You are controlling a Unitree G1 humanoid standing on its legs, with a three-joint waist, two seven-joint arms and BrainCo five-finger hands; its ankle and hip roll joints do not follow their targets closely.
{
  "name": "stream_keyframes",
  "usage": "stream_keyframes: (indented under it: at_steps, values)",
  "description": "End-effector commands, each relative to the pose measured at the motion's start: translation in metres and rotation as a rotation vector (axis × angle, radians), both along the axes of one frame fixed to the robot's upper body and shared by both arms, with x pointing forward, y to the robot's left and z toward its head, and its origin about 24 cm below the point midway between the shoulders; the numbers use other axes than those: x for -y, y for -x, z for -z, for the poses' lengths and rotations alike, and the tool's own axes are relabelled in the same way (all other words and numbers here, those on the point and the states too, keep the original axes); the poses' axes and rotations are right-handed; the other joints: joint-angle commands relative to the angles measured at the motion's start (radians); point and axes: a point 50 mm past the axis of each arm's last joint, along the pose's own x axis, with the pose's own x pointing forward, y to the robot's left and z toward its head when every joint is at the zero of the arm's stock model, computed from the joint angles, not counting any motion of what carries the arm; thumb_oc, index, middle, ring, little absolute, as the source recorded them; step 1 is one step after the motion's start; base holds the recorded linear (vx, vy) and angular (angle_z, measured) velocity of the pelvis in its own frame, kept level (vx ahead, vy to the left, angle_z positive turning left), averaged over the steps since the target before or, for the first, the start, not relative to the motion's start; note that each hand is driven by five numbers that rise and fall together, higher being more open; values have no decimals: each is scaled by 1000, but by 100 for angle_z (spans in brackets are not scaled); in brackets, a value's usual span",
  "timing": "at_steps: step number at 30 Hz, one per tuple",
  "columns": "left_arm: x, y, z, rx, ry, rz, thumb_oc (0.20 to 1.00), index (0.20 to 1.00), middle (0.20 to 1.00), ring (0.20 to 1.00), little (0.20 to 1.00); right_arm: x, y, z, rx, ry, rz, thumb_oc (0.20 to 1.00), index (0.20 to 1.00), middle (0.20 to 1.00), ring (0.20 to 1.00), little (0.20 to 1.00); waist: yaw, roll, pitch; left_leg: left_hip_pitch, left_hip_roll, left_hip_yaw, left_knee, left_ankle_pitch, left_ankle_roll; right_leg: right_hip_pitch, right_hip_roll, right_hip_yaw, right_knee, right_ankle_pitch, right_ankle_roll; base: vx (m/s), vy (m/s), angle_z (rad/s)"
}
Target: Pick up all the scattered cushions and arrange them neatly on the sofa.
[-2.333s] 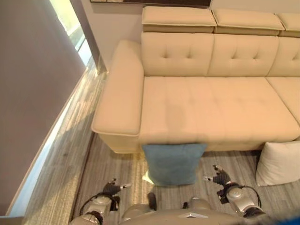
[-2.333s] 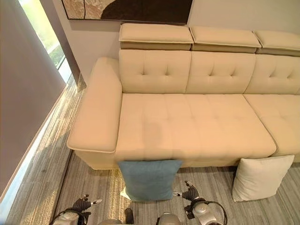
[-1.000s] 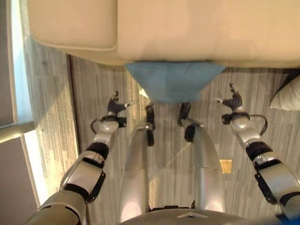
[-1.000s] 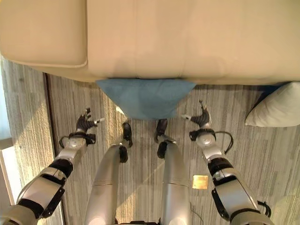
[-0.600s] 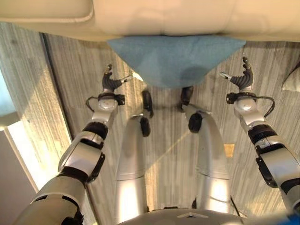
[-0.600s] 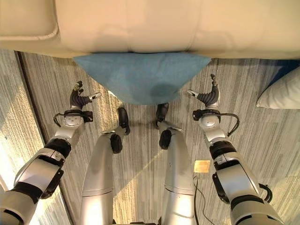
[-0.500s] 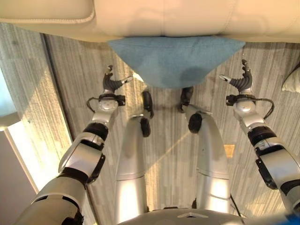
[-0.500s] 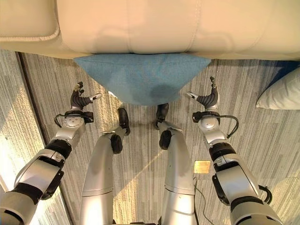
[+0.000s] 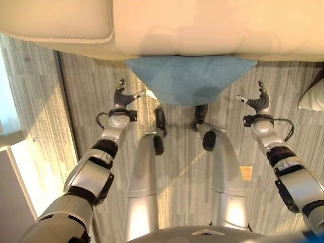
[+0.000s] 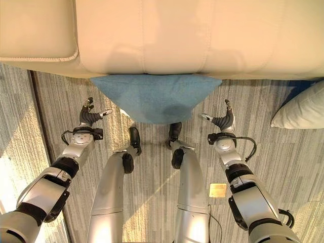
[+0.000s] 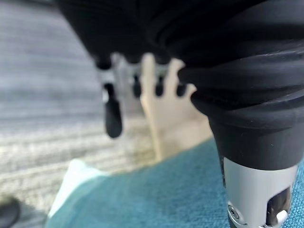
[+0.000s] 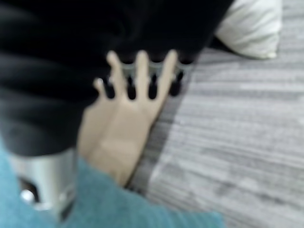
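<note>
1 teal cushion [image 9: 190, 78] against sofa [image 9: 202, 25] | left hand [image 9: 121, 96] spread | right hand [image 9: 259, 101] spread

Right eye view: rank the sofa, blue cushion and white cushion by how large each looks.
1. Sofa, spanning the frame's width.
2. Blue cushion, on the floor against the sofa front.
3. White cushion, cut off by the frame edge, so its real size against the blue one is unsure.

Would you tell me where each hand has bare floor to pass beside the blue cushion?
Bare floor lies either side of the blue cushion: around the left hand, and between the right hand and the white cushion. Behind, it is crowded against the sofa.
</note>
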Motion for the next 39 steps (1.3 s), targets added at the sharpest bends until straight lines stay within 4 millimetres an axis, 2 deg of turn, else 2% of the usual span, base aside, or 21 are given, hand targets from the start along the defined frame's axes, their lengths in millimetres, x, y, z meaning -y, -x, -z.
stream_keyframes:
  at_steps: [1,2,4,5,6,10,14,15,17,18,20,22,23,24,25,28,29,30,31,35,39]
  values:
    - [-14,-1,-11,44,20,-49,1000,1000,1000,1000,1000,4,-4,-18,85,-9,6,1000,1000,1000,1000,1000,3,28,-5,-13,14,-41,-57,32,-28,27,5,71,1,-57,103,14,-5,-3]
    - [-14,-5,-20,68,6,-46,1000,1000,1000,1000,1000,4,-9,-32,121,1,1,1000,1000,1000,1000,1000,2,31,5,-33,14,-42,-46,31,-28,7,3,77,6,-56,105,16,-8,-4]
    - [-14,-8,-29,90,-8,-45,1000,1000,1000,1000,1000,4,-11,-39,140,9,0,1000,1000,1000,1000,1000,1,33,12,-49,16,-42,-35,30,-29,-8,2,81,15,-56,105,10,-6,-2]
    - [-14,-12,-42,118,-27,-45,1000,1000,1000,1000,1000,3,-16,-55,177,27,-7,1000,1000,1000,1000,1000,-1,36,26,-66,21,-41,-26,29,-29,-27,0,86,23,-55,108,0,0,0]
    - [-14,-12,-43,119,-26,-45,1000,1000,1000,1000,1000,3,-17,-56,179,27,-7,1000,1000,1000,1000,1000,-1,36,27,-67,21,-40,-24,28,-29,-29,1,87,24,-55,108,26,-6,-4]
    - [-8,-24,-78,188,-72,-31,1000,1000,1000,1000,1000,-6,-27,-99,297,58,-35,1000,1000,1000,1000,1000,-8,41,61,-122,28,-37,4,26,-26,-83,0,102,41,-58,113,28,-1,-5]
    - [-2,-29,-96,226,-103,-5,1000,1000,1000,1000,1000,-15,-33,-123,353,78,-68,1000,1000,1000,1000,1000,-6,49,94,-129,35,-43,22,24,-24,-84,1,103,47,-60,116,17,2,-1]
    - [10,-33,-116,277,-110,25,1000,1000,1000,1000,1000,-27,-37,-147,417,77,-108,1000,1000,1000,1000,1000,-4,57,124,-138,41,-53,40,22,-22,-84,3,101,54,-63,116,0,0,0]
    - [15,-35,-124,299,-106,37,1000,1000,1000,1000,1000,-34,-39,-155,434,80,-129,1000,1000,1000,1000,1000,-3,61,138,-140,43,-57,47,21,-21,-84,6,101,57,-62,117,7,3,-3]
    - [28,-36,-141,354,-97,66,1000,1000,1000,1000,1000,-49,-41,-170,469,108,-173,1000,1000,1000,1000,1000,0,67,155,-147,47,-61,58,20,-20,-84,6,99,60,-63,117,15,6,-5]
    - [34,-36,-146,375,-88,81,1000,1000,1000,1000,1000,-57,-41,-177,486,122,-195,1000,1000,1000,1000,1000,1,70,166,-149,49,-65,65,19,-21,-84,8,99,64,-63,117,17,-5,-7]
    - [59,-35,-164,449,-48,139,1000,1000,1000,1000,1000,-88,-41,-195,538,154,-279,1000,1000,1000,1000,1000,6,77,186,-150,54,-69,79,16,-19,-84,12,99,77,-64,115,14,-10,-8]
    - [69,-35,-170,473,-25,162,1000,1000,1000,1000,1000,-108,-40,-200,553,163,-333,1000,1000,1000,1000,1000,8,77,192,-150,56,-71,84,17,-20,-84,16,101,82,-63,113,3,-5,-4]
    - [69,-35,-170,474,-24,161,1000,1000,1000,1000,1000,-108,-40,-200,554,164,-333,1000,1000,1000,1000,1000,7,78,192,-150,56,-71,85,17,-20,-84,16,101,82,-63,113,1,-26,-4]
    - [81,-33,-174,495,6,189,1000,1000,1000,1000,1000,-128,-39,-202,568,154,-388,1000,1000,1000,1000,1000,11,78,190,-150,53,-73,87,17,-20,-84,20,101,84,-63,111,-3,-20,-3]
    - [90,-32,-177,510,31,210,1000,1000,1000,1000,1000,-147,-37,-199,570,121,-444,1000,1000,1000,1000,1000,12,80,184,-150,50,-76,88,19,-22,-84,24,97,85,-62,109,0,-11,-1]
    - [93,-31,-176,512,46,218,871,871,871,871,871,-155,-36,-197,564,108,-470,1000,1000,1000,1000,1000,12,81,180,-150,50,-76,85,20,-23,-84,27,96,84,-63,107,0,0,0]
    - [95,-31,-174,511,62,225,322,322,322,322,322,-162,-36,-193,552,97,-496,501,501,501,501,501,13,81,175,-150,50,-75,84,21,-24,-84,28,94,84,-62,106,0,0,0]
    - [96,-31,-173,511,80,231,200,200,200,200,200,-170,-35,-189,541,67,-526,200,200,200,200,200,13,81,167,-150,49,-75,81,22,-25,-84,31,94,84,-59,106,0,0,0]
    - [92,-27,-168,524,145,236,200,200,200,200,200,-185,-29,-176,524,-10,-604,200,200,200,200,200,14,77,130,-150,45,-72,67,29,-32,-84,40,89,78,-52,104,0,0,0]
    - [88,-20,-153,532,210,258,200,200,200,200,200,-178,-25,-165,526,-41,-622,200,200,200,200,200,15,69,50,-148,39,-54,9,47,-44,-83,51,63,44,-36,109,0,0,0]
